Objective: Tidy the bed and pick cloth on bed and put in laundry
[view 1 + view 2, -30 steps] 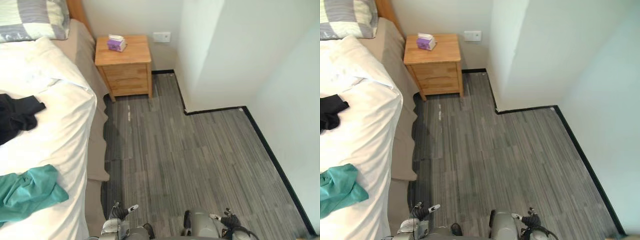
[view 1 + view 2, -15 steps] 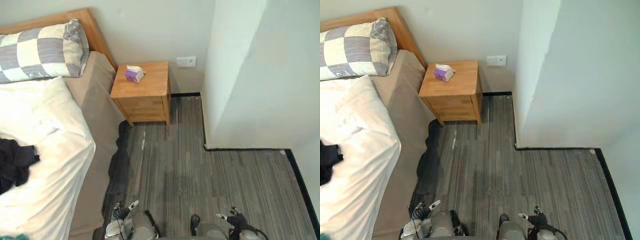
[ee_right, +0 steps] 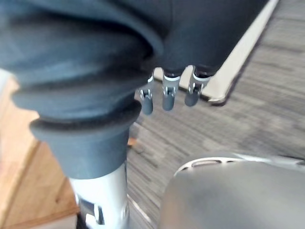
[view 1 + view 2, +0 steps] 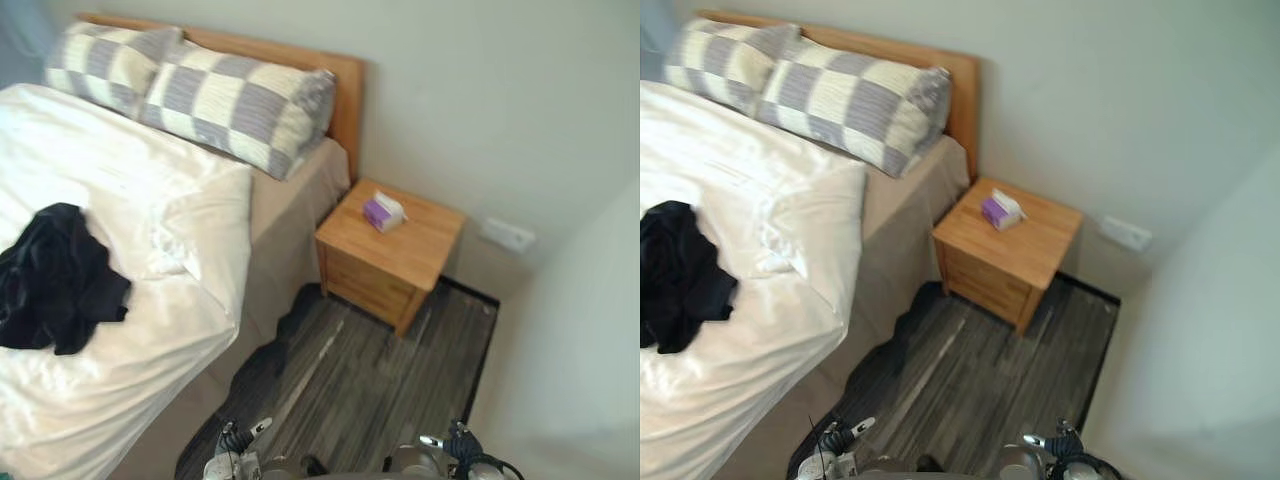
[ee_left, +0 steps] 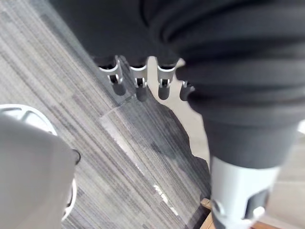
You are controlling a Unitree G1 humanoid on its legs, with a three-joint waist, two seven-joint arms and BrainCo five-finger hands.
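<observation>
Tissue box (image 4: 382, 212): on nightstand (image 4: 428, 243), tissue poking out.
Black cloth (image 4: 55, 275): bunched on bed (image 4: 130, 375), near pillows (image 4: 235, 105).
L hand (image 5: 138, 85): low over floor (image 4: 350, 390), fingers relaxed, holding nothing.
R hand (image 3: 167, 94): same.
Vs 1 s ago: camera swung toward headboard; cloth, nightstand unmoved.

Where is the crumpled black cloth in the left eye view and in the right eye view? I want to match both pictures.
Left eye view: the crumpled black cloth lies on the white duvet, at the left side, halfway down.
Right eye view: the same cloth sits closer against the left edge.
Shared landmark: the wooden nightstand with the purple tissue box on it.
</observation>
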